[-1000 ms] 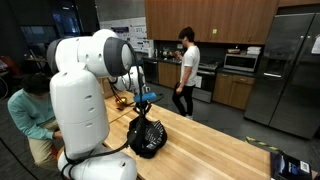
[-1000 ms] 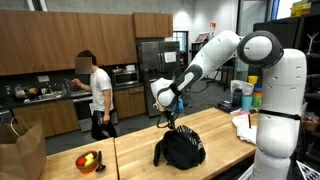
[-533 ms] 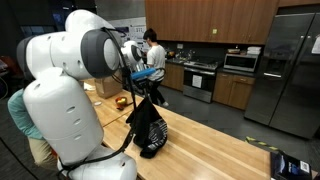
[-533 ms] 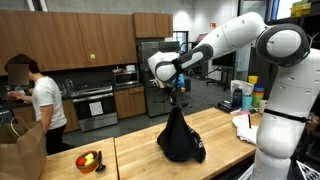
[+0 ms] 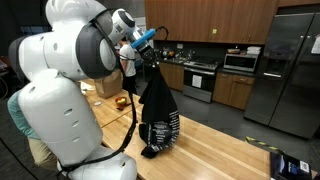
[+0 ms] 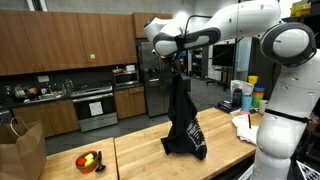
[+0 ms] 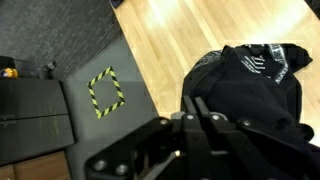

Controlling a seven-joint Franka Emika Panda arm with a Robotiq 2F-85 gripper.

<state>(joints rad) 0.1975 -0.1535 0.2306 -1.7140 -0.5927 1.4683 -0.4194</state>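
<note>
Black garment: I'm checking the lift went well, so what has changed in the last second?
The tool rose, staying shut on the black garment, and drew it from a heap on the table into a long hanging drape whose lower end still reaches the wood. The fruit bowl stayed put.

Open desk [image 6: 140, 160] surrounds the hanging black garment [image 6: 182, 115]; a fruit bowl [image 6: 88, 160] sits well apart from it, and containers [image 6: 251, 96] stand on its opposite side.

Two opposed exterior views across the shared wooden table [image 5: 230, 150]; wrist view close, angled down
</note>
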